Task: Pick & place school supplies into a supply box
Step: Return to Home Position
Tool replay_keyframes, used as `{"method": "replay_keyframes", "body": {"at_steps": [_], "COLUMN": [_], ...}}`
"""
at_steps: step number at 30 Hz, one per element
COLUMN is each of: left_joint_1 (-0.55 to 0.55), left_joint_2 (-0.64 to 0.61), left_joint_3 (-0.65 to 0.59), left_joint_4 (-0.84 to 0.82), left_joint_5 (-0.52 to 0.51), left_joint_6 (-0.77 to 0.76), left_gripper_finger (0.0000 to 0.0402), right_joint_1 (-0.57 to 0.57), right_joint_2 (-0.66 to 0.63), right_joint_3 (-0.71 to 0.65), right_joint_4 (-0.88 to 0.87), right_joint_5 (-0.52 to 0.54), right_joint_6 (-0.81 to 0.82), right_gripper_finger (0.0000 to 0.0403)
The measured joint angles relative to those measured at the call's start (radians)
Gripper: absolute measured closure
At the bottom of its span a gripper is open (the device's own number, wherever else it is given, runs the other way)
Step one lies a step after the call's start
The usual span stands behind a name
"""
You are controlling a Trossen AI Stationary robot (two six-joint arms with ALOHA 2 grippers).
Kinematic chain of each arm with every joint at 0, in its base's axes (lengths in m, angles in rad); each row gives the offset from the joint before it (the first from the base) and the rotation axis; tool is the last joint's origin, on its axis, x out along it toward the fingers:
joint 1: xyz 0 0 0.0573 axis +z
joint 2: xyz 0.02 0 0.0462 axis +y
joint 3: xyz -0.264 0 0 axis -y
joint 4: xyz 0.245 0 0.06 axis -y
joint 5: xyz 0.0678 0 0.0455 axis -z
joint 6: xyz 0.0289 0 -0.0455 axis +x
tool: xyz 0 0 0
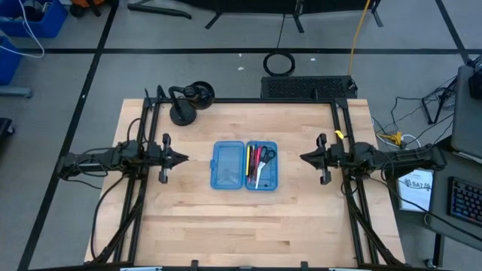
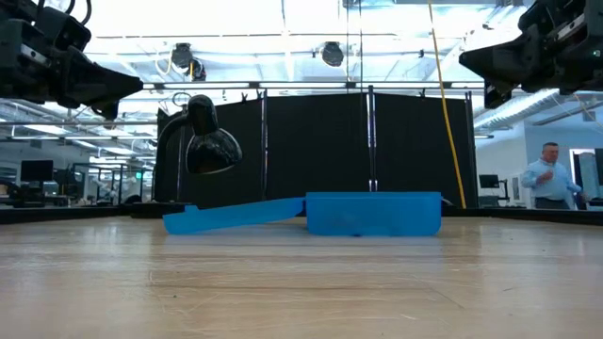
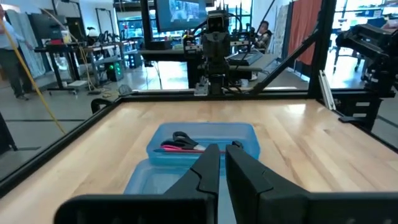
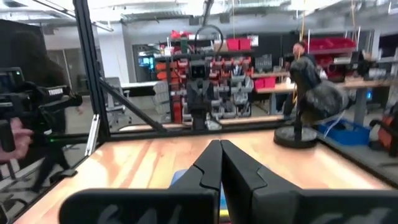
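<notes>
The supply box (image 1: 245,165), translucent blue, lies open on the table's middle, its two halves side by side. The left half (image 1: 227,165) holds nothing I can see. In the right half (image 1: 271,179) lie the school supplies: black-handled scissors (image 1: 267,156), a yellow pencil (image 1: 248,160), pink and red markers (image 3: 177,148) and dark pens. My left gripper (image 1: 184,159) hovers level at the table's left, pointing at the box, its fingers (image 3: 208,163) a narrow slit apart with nothing between them. My right gripper (image 1: 303,157) hovers at the table's right, shut and empty, also facing the box.
A black desk lamp (image 1: 188,102) stands at the far left corner of the table. A black frame (image 1: 248,101) runs along the table's far edge and sides. Bare wood lies in front of the box. A person (image 2: 551,179) stands in the room beyond.
</notes>
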Motion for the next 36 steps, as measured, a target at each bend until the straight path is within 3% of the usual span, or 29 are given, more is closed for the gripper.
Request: {"method": "replay_keyframes", "body": {"at_steps": [13,25,36], "left_joint_1": [0.000,0.000,0.000], "left_joint_2": [0.000,0.000,0.000], "left_joint_3": [0.000,0.000,0.000], "left_joint_4": [0.002,0.002,0.003], "left_joint_5": [0.000,0.000,0.000], "left_joint_6": [0.004,0.005,0.005], "left_gripper_finger": [0.0398,0.0352,0.0345], "right_joint_1": [-0.001,-0.001,-0.001], "right_joint_2": [0.002,0.002,0.002], "right_joint_3": [0.000,0.000,0.000], "right_joint_4": [-0.026,-0.026,-0.025], "right_joint_5": [0.000,-0.002,-0.002], "right_joint_6": [0.011,0.011,0.011], "right_gripper_finger": [0.0403,0.0403,0.0403]}}
